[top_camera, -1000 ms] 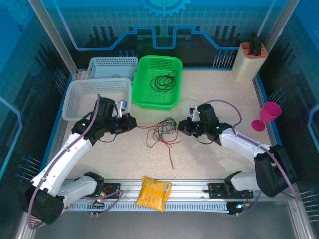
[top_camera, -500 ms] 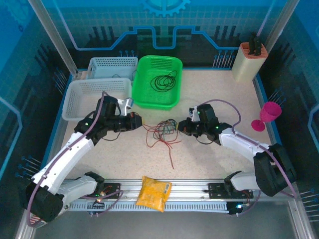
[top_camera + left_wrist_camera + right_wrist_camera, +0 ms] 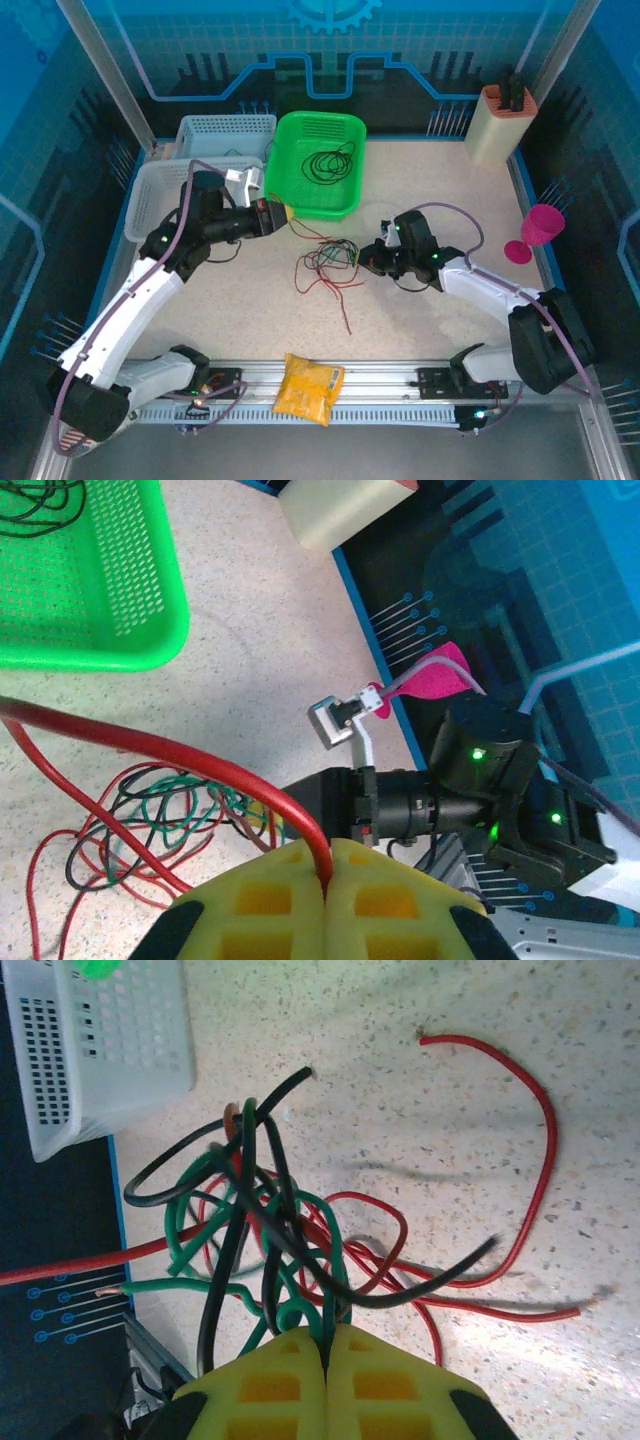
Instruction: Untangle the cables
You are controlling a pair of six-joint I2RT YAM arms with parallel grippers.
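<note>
A knot of red, green and black cables (image 3: 326, 262) lies mid-table between my two grippers. My left gripper (image 3: 285, 216) hovers at the near edge of the green basket, shut on a red cable (image 3: 205, 758) that runs in a slack curve from its pads down to the knot (image 3: 165, 815). My right gripper (image 3: 363, 257) sits at the knot's right side, shut on a green cable (image 3: 335, 1260) among crossed black and red strands (image 3: 270, 1210). A loose red strand (image 3: 343, 315) trails toward the near edge; its end (image 3: 545, 1150) curls free on the table.
A green basket (image 3: 300, 196) at the back holds a coiled black cable (image 3: 330, 162). Two white baskets (image 3: 150, 205) stand left of it. A yellow bag (image 3: 308, 388) lies on the front rail. A pink cup (image 3: 540, 228) and a beige holder (image 3: 498, 125) stand at the right.
My left gripper has risen and swung right and back toward the green basket, drawing the red cable out of the knot. The right gripper has stayed at the knot.
</note>
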